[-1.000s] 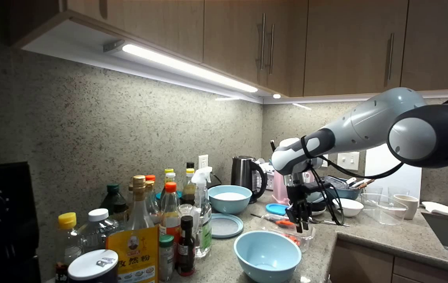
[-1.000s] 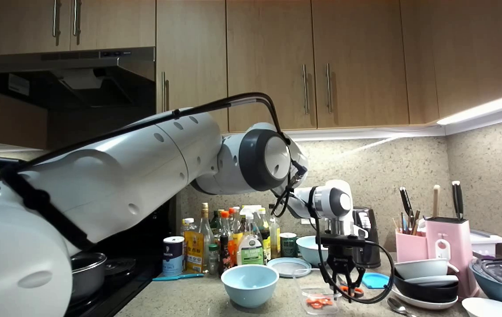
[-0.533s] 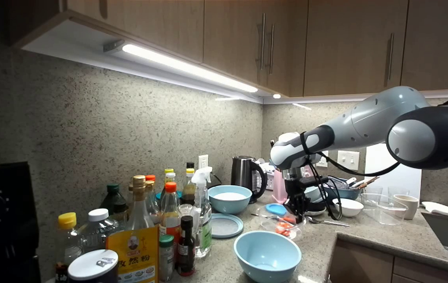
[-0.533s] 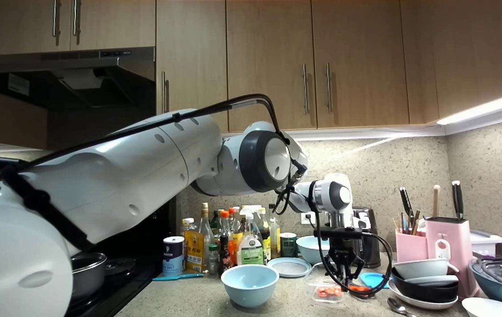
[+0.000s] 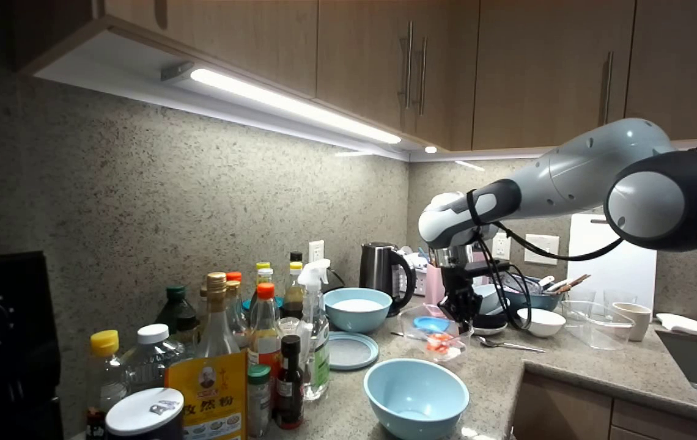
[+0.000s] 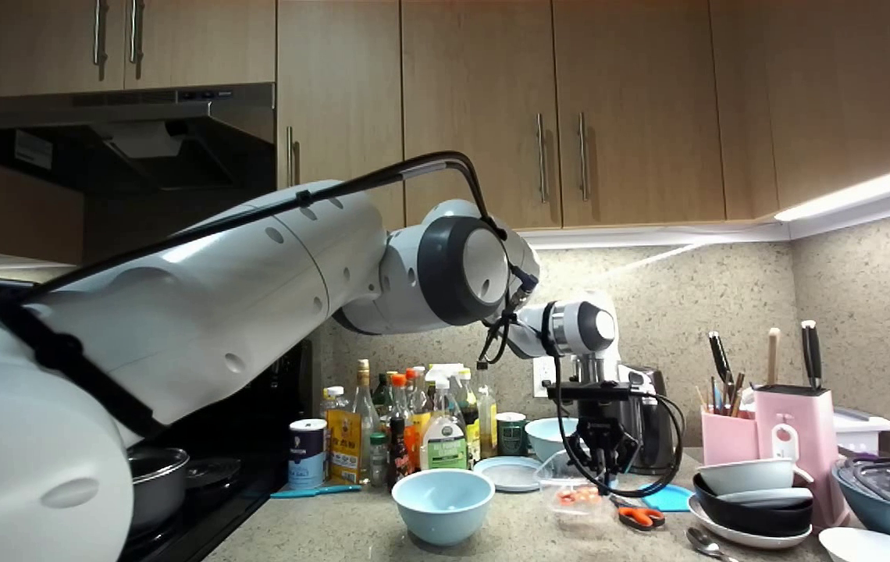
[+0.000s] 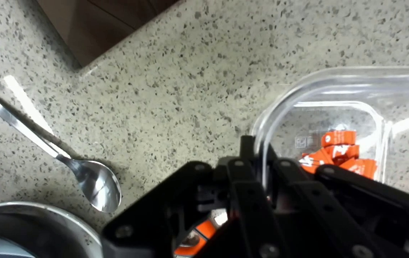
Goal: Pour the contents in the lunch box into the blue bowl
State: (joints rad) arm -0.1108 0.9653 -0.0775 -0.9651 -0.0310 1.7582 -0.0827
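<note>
The lunch box is a clear plastic container, in the wrist view (image 7: 337,86) and in both exterior views (image 5: 409,324) (image 6: 558,472). The contents, several small orange-red wrapped pieces (image 7: 344,154), lie on its bottom; they also show in both exterior views (image 5: 439,342) (image 6: 579,496). My gripper (image 7: 256,147) is shut on the box's side wall, one finger inside and one outside. In both exterior views the gripper (image 5: 466,327) (image 6: 607,480) holds the box slightly tilted, seemingly just above the counter. The blue bowl (image 5: 416,421) (image 6: 443,511) stands upright nearby, apart from the box, looking empty.
Orange-handled scissors (image 6: 640,517) and a blue lid (image 6: 665,498) lie beside the box. A spoon (image 7: 100,186) and stacked bowls (image 6: 753,507) are close by. Another light-blue bowl (image 5: 357,313), a plate (image 5: 351,351), a kettle (image 5: 378,275) and bottles (image 5: 266,330) line the wall.
The fingers have come together on the box's wall. The gripper has risen, and the box with its contents has moved up with it, uncovering the scissors.
</note>
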